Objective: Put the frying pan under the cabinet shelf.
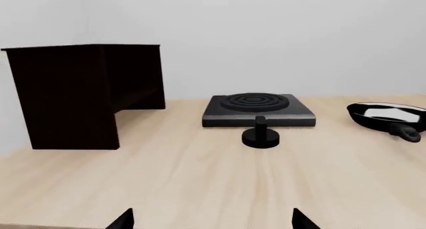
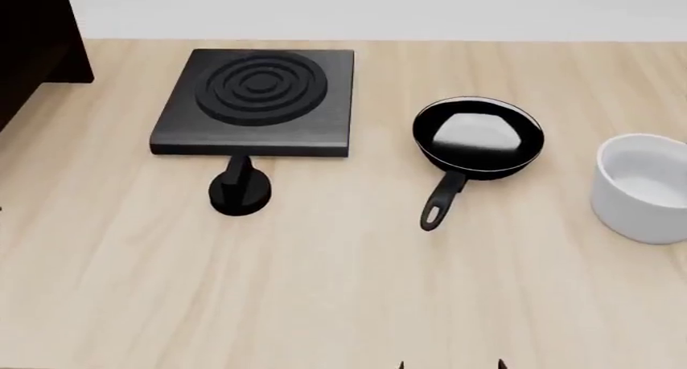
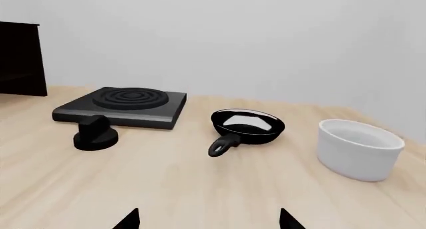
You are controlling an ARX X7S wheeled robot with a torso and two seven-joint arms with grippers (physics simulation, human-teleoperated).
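The right tool point(image 3: 209, 219) shows only as two dark fingertips set wide apart with nothing between them, low over the near part of the worktop point(image 2: 343, 289). The left tool point(image 1: 211, 220) looks the same: tips spread, holding nothing.

The frying pan point(image 2: 478, 137) sits flat on the worktop, its short handle pointing toward the robot with the hole at the near end. Bare wood lies all round it. To its right, apart from it, stands a white round pot point(image 2: 644, 188), close to the right edge of the head view. To its left, with a clear gap between, is the square burner plate point(image 2: 257, 102), and a black knob point(image 2: 240, 188) stands just in front of that plate's near edge.

The cabinet shelf point(image 1: 83, 92) stands far left, well apart from the pan, beyond the burner plate. Its flat top rests on slab side panels, and the space beneath is dark. A wide strip of open worktop runs across the near side, in front of knob and plate.
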